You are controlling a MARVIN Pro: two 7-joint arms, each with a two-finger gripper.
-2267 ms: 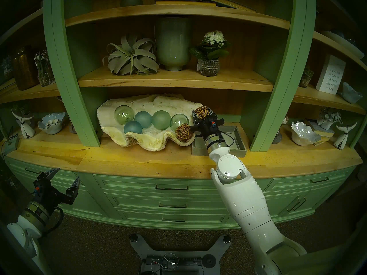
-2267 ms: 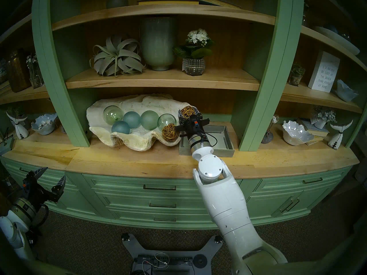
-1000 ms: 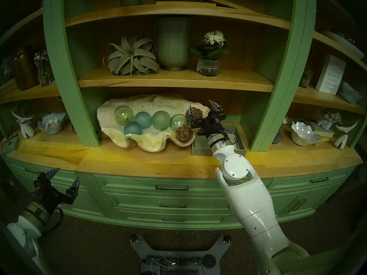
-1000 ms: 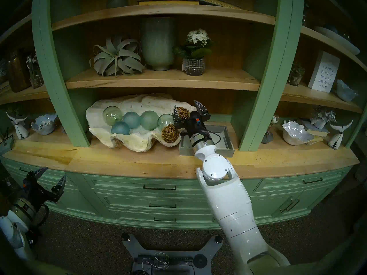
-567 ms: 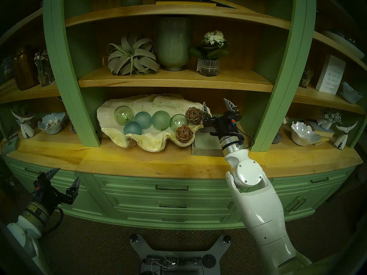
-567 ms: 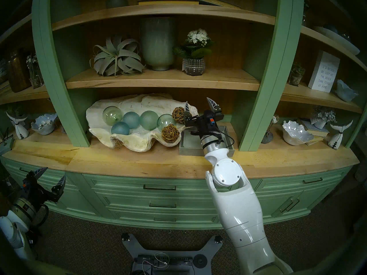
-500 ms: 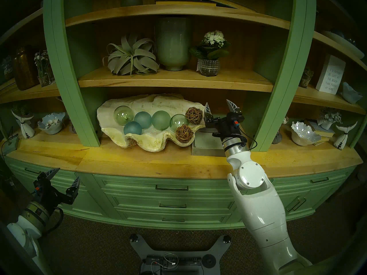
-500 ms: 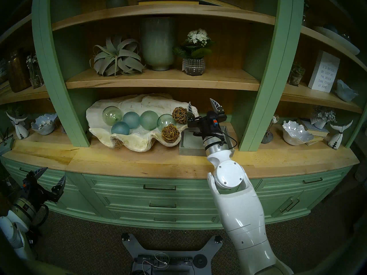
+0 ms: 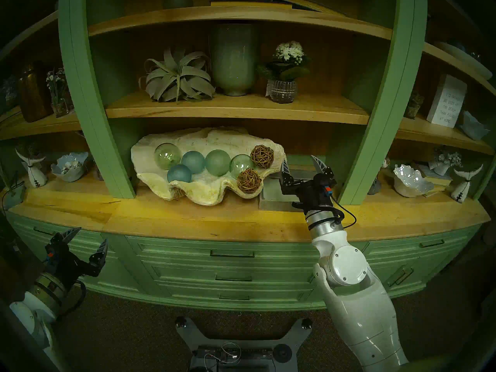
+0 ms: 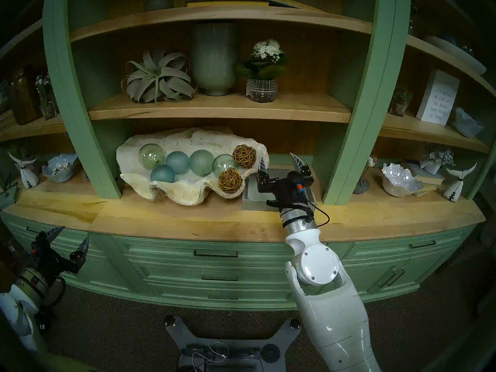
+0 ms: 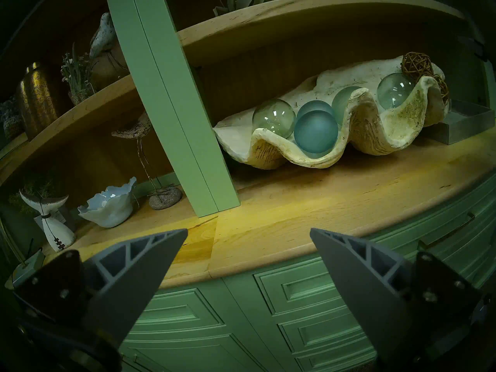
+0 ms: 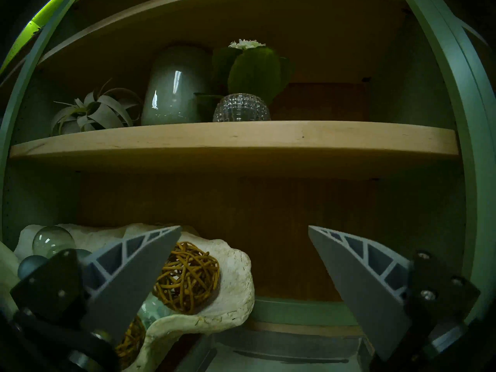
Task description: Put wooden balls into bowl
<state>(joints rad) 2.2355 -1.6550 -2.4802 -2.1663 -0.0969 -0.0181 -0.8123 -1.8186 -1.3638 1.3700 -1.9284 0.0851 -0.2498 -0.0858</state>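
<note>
Since a moment ago the right gripper (image 9: 302,166) has let go of a woven twig ball and pulled back out of the clam shell bowl (image 9: 204,195). Now it hangs over the grey square tray (image 9: 271,202), just to the right of the shell. Its two grey fingers are spread wide with nothing between them.

Both woven twig balls sit inside the shell, at its right end. The back twig ball (image 9: 262,156) rests against the shell's back wall. The front twig ball (image 9: 249,180) sits near the shell's wavy front rim. The two balls are close together, one just behind the other. In the right wrist view the back twig ball (image 12: 188,276) shows just past the gripper's finger (image 12: 126,277), lying in the shell and not touched by it.

Five glass balls (image 9: 217,162) also lie in the shell, to the left of the twig balls. Some are clear green and some are frosted blue. The clear one nearest the twig balls sits right beside them.

The left gripper (image 9: 87,236) has not moved. It hangs low, far to the left of the shell, in front of the green drawers (image 9: 230,266). Its fingers are spread apart too, and it holds nothing.
</note>
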